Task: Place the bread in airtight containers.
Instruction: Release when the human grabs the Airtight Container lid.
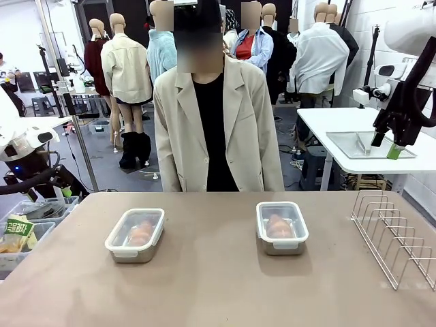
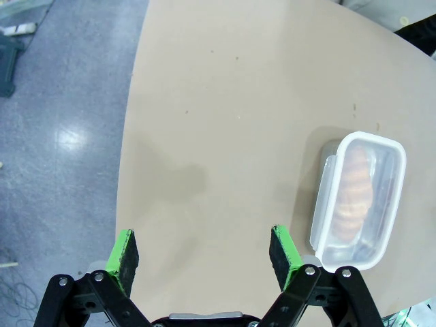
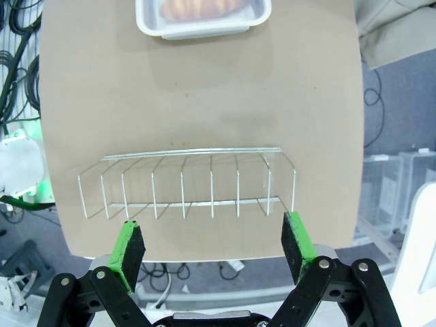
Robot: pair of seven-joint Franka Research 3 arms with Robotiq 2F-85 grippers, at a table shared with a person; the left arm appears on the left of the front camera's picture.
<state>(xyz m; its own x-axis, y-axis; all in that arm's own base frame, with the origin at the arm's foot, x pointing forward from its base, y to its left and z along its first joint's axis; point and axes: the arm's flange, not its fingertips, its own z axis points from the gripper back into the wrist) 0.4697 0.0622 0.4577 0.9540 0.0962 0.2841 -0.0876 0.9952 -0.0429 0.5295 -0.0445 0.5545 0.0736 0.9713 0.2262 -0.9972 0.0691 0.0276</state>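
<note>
Two rounded-rectangular steel containers with translucent clip-on lids (image 1: 135, 235) (image 1: 281, 227) are enclosing ridged golden rolls (image 2: 353, 192) at 12 o'clock on the matte tan surface (image 1: 211, 286); both tools (image 2: 204, 255) (image 3: 212, 248) are hanging released above its edges.

Right container (image 3: 203, 17) cut by top edge

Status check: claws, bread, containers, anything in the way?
Left claw open, empty, above the table edge. Right claw open, empty, above the wire rack. Both rolls inside lidded containers. Nothing blocking.
</note>
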